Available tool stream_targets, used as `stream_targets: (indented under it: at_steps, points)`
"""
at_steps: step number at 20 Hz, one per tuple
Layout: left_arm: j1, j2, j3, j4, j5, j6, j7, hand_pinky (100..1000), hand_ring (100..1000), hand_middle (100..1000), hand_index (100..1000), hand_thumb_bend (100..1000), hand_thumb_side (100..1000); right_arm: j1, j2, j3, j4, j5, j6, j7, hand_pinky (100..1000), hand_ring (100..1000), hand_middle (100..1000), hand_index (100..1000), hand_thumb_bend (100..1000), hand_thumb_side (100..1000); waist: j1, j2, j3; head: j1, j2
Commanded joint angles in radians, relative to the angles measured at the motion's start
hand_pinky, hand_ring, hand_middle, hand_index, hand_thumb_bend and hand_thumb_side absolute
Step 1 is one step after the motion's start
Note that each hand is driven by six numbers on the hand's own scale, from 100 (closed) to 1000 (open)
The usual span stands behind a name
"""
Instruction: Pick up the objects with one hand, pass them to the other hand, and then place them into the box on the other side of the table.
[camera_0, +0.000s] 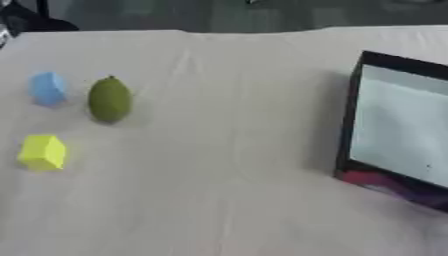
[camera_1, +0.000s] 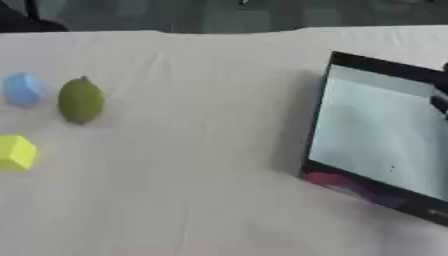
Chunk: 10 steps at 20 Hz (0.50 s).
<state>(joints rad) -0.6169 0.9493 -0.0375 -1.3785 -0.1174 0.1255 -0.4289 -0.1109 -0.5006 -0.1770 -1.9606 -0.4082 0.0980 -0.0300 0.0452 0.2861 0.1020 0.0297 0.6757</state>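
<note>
Left eye view: green, perhaps lemon-shaped fruit (camera_0: 109, 99); blue block (camera_0: 47, 89); yellow block (camera_0: 42, 152); no fingers visible

We record only a black sliver (camera_1: 442, 102) at the right eye view's right edge. We cannot tell which body part it is.

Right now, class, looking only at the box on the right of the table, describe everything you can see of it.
The box is a shallow open tray with thin black walls and a pale, whitish inner floor that appears empty. It sits flat on the cream tablecloth at the table's right side, turned slightly askew, its right part cut off by the picture's edge. A reddish-purple patch marks its near outer wall. Nothing touches it except the cloth; a black sliver, perhaps of a hand, shows at the right eye view's right edge.
</note>
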Motion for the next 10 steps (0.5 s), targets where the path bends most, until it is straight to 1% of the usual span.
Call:
stream_targets:
  at_steps: [1, 2, 4, 6, 8, 10]
  points:
    - [-0.016, 0.074, -0.015, 0.024, -0.079, -0.016, -0.144, 906, 849, 804, 820, 633, 340, 0.002, -0.036, -0.009, -0.014, 0.009, -0.001, -0.002, 1000, 1000, 1000, 1000, 100, 570, 0.015, -0.025, 0.002, 0.011, 0.004]
    - [-0.019, 0.073, -0.021, 0.032, -0.096, -0.023, -0.182, 906, 850, 799, 796, 658, 293, 0.002, -0.037, -0.008, -0.014, 0.010, -0.001, -0.001, 1000, 1000, 1000, 1000, 100, 571, 0.015, -0.025, 0.002, 0.014, 0.003]
    - [-0.024, 0.071, -0.037, 0.043, -0.124, -0.041, -0.247, 903, 850, 788, 781, 681, 243, 0.003, -0.037, -0.007, -0.015, 0.011, -0.001, 0.000, 1000, 1000, 1000, 1000, 100, 572, 0.015, -0.025, 0.001, 0.020, -0.001]
    - [-0.029, 0.068, -0.055, 0.052, -0.148, -0.056, -0.299, 897, 844, 782, 769, 669, 186, 0.003, -0.037, -0.006, -0.014, 0.014, -0.001, 0.001, 1000, 1000, 1000, 1000, 100, 573, 0.015, -0.025, 0.000, 0.026, -0.003]
    - [-0.030, 0.065, -0.075, 0.063, -0.163, -0.066, -0.345, 877, 840, 777, 766, 669, 148, 0.002, -0.037, -0.005, -0.013, 0.015, -0.001, 0.002, 1000, 1000, 1000, 1000, 100, 573, 0.015, -0.025, -0.002, 0.028, -0.005]
    - [-0.032, 0.063, -0.094, 0.074, -0.172, -0.075, -0.381, 869, 838, 774, 765, 669, 137, 0.001, -0.037, -0.004, -0.013, 0.015, 0.000, 0.003, 1000, 1000, 1000, 1000, 100, 574, 0.016, -0.024, -0.003, 0.030, -0.007]
